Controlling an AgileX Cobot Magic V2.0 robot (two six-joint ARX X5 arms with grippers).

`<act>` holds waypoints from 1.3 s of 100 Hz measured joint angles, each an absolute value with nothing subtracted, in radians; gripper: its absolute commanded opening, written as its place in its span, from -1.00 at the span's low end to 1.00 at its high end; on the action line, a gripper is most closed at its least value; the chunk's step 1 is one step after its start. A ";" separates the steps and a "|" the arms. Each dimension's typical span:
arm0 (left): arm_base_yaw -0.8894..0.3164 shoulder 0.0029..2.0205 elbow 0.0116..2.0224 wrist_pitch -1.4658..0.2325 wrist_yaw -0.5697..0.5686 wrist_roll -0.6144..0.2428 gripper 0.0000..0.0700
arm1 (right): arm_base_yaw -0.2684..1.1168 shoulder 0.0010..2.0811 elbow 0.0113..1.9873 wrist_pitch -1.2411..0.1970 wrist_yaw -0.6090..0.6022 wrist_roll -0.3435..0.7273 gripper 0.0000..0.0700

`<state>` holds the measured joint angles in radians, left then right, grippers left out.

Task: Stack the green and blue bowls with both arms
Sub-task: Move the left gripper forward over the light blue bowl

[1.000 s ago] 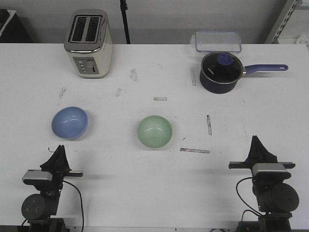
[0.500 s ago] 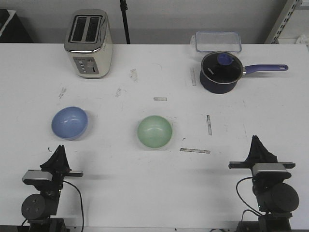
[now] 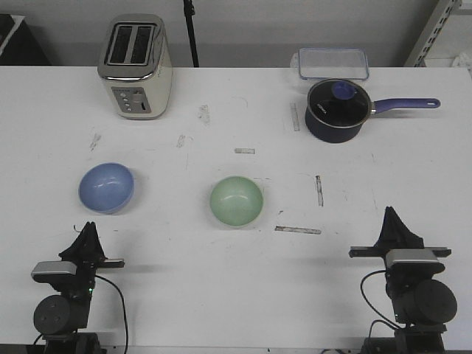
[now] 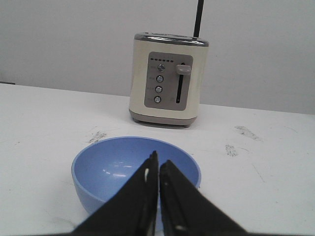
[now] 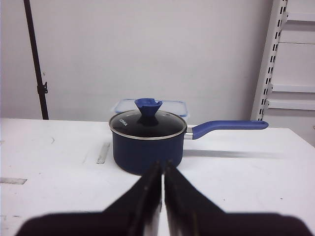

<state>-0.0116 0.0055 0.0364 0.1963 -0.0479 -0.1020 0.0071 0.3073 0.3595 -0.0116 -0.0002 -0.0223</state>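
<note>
Both arms sit at the near edge of the white table (image 3: 221,287), left and right corners, neither touching anything. Left gripper (image 3: 89,234): fingers pressed together to a single point, only a hairline seam between them in the left wrist view (image 4: 158,169); nothing held. It points toward the blue bowl (image 3: 107,187), which rests upright on the table just ahead of it, apart from the fingertips; in the left wrist view the bowl (image 4: 113,167) fills the space directly behind the closed tips. Right gripper (image 3: 391,219): likewise closed flat, tips meeting with a thin seam in the right wrist view (image 5: 163,167); empty. Green bowl (image 3: 236,201) sits upright near the table's centre, between the two arms, well apart from the blue bowl and well apart from both grippers. Bowls unstacked, each empty. Far side of table: cream toaster (image 3: 136,66) at rear left, in line behind the blue bowl; dark navy saucepan (image 3: 336,110) with glass lid and long handle pointing right at rear right, directly ahead of the right gripper; clear lidded container (image 3: 332,63) just behind the saucepan. Several tape strips and scuff marks on the tabletop.
</note>
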 measured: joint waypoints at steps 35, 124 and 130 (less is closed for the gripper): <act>-0.012 0.142 0.225 0.043 -0.048 -0.096 -0.99 | 0.007 0.307 0.360 -0.012 -0.001 -0.022 -0.98; 0.022 1.208 1.178 -0.608 -0.047 -0.035 -0.99 | 0.007 0.307 0.360 -0.012 -0.001 -0.022 -0.98; 0.040 1.272 1.249 -0.696 -0.047 -0.072 -0.99 | 0.007 0.307 0.360 -0.012 0.000 -0.022 -0.98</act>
